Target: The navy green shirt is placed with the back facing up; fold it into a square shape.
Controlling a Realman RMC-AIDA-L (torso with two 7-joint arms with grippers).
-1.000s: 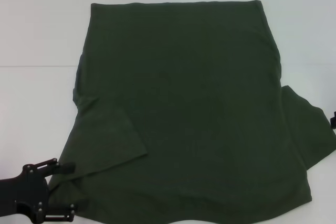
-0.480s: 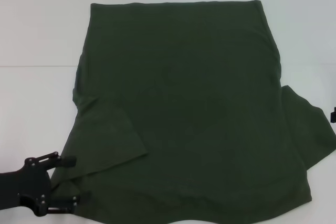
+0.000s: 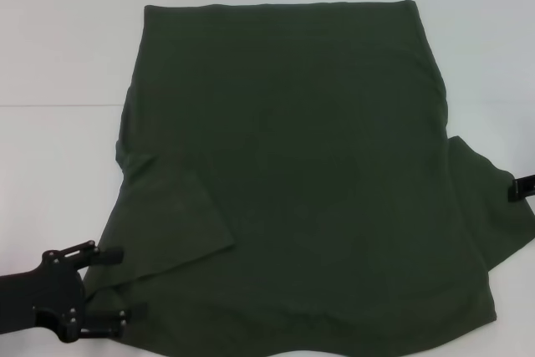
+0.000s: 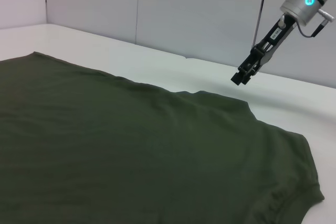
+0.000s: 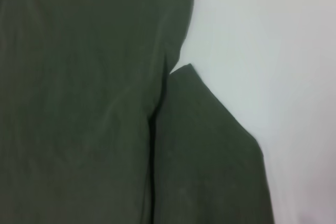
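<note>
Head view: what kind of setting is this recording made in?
Probably a lab or test bench, not a home: a plain white table carrying only the navy green shirt, bare pale wall panels behind it, and the left end effector at the shirt's sleeve.

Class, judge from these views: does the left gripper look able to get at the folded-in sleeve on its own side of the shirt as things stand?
Probably yes. The left gripper sits open at the navy green shirt edge beside that sleeve, with nothing between them.
</note>
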